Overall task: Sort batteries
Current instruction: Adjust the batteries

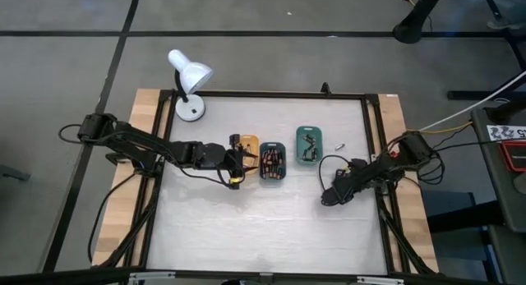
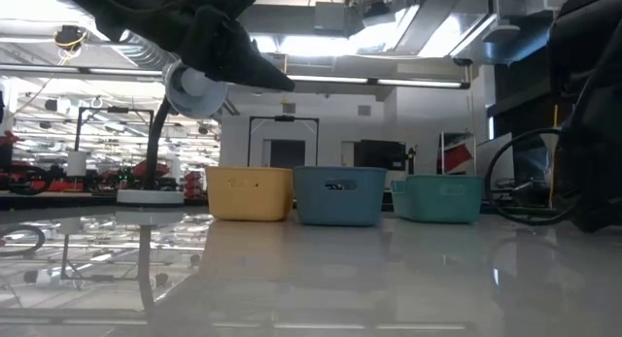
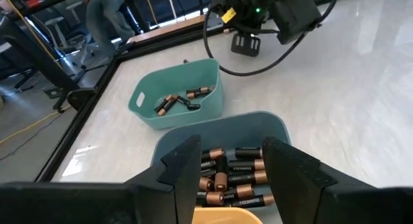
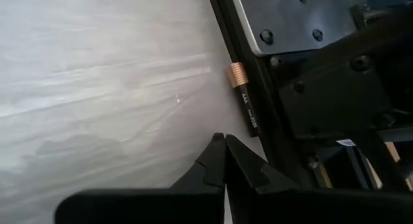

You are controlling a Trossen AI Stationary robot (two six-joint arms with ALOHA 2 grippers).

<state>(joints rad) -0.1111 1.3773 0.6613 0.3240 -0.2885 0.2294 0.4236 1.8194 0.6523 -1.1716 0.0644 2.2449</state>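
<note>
We note the left claw (image 3: 226,179) spread above the orange tray (image 1: 244,147), holding nothing. Batteries (image 3: 229,179) fill the middle blue tray (image 3: 271,124); a few more lie in the green tray (image 3: 213,79) beyond. Farther right, the right claw (image 4: 224,161) rests pressed together on the white surface (image 1: 271,227), a single battery (image 4: 243,98) beside it.

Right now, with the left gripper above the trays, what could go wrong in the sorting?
1. The open left gripper hangs over the orange tray, next to the middle tray, packed with batteries; a descent might nudge the tray or grab several.
2. One loose battery lies against the table frame beside the shut right gripper; pinching it there looks awkward.
</note>
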